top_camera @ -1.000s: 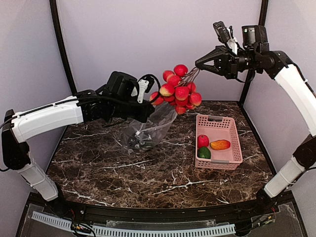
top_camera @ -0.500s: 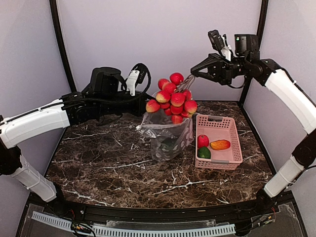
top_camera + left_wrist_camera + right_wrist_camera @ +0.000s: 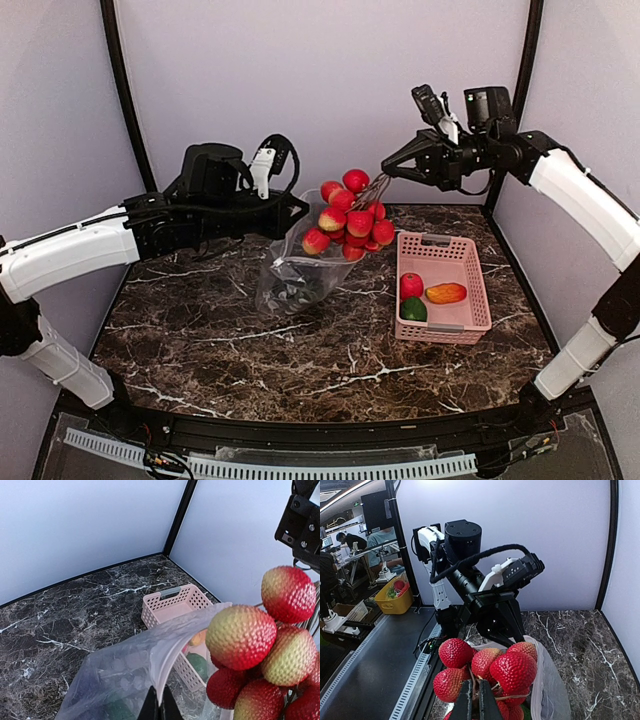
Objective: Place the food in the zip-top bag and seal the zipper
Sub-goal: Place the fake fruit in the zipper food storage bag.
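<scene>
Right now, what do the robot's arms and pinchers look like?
Both arms are made of smooth white tubes joined by chunky black joints: the left arm and the right arm. The left gripper and right gripper are black with thin pointed fingers. A black cable loops over the left wrist.

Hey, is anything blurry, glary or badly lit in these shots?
Top external: even light, everything sharp, no harsh shadows. Left wrist: lychees fill the corner, crisp; bag reads hazy. Right wrist: wall bright, room at left dim.
</scene>
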Available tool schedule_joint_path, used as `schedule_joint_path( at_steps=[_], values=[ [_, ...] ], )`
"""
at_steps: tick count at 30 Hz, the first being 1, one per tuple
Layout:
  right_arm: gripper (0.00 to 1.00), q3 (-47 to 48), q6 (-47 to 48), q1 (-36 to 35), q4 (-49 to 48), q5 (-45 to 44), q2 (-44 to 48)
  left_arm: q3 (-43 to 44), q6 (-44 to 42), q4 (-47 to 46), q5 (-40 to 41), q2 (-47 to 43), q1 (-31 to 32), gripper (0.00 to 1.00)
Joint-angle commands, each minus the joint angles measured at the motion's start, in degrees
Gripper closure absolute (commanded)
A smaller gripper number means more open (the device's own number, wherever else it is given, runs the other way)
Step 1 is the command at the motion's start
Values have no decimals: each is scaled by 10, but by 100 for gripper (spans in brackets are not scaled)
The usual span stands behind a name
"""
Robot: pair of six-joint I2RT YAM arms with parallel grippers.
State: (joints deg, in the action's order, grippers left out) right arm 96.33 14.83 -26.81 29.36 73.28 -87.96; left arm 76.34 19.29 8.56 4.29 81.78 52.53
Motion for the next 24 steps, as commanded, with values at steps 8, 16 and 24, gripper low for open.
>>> schedule_joint_path(
  at_steps=[8, 16, 24],
  values=[
    [100, -14, 95, -40, 88, -52, 8, -5, 16, -20, 19, -14, 0, 99],
    [100, -7, 98, -60, 100, -123, 0, -4, 20, -18, 12, -13, -1, 99],
    [100, 13, 20, -60, 36, -225, -2, 7, 30, -16, -28, 12, 0, 99]
  ],
)
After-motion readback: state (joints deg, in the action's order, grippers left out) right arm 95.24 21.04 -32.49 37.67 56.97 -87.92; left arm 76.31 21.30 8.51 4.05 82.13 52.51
